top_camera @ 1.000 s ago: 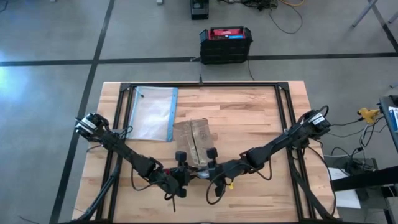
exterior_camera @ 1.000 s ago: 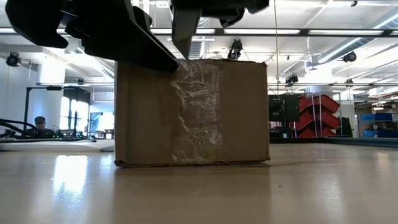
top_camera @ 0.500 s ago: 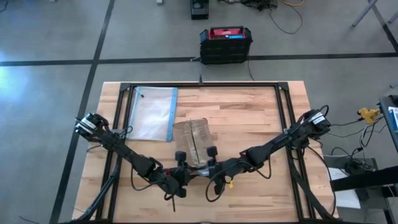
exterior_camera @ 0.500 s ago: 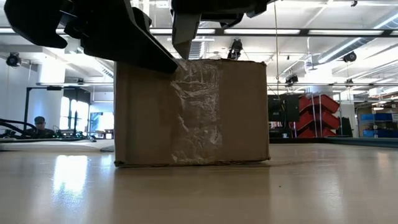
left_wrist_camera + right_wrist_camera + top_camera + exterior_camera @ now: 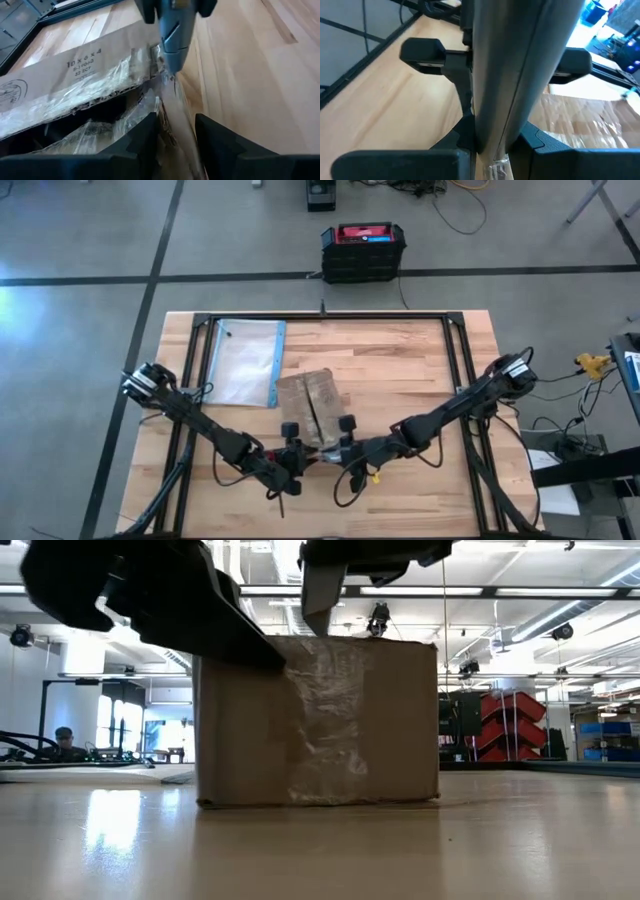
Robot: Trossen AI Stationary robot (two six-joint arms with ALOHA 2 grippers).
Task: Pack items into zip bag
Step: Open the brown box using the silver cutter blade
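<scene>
The zip bag (image 5: pixel 245 363) lies flat on the desk (image 5: pixel 400 360), just beside the cardboard box (image 5: pixel 311 409) and apart from both arms. The right hand (image 5: pixel 338 455) is clamped on a slim grey tool (image 5: pixel 512 75) whose tip meets the box's clear tape. The left hand (image 5: pixel 175 135), part open, straddles the box's taped edge.

Box mid-counter, bag behind it to the left, both hands at the box's near edge.

The box (image 5: pixel 308 402) sits on the counter (image 5: pixel 400 370); the bag (image 5: pixel 244 362) lies flat just beside its far-left corner. The left hand (image 5: pixel 297 457) and right hand (image 5: pixel 338 452) meet at the box's near side (right one clamping a tool (image 5: pixel 505 75)), arms reaching in from either side.
</scene>
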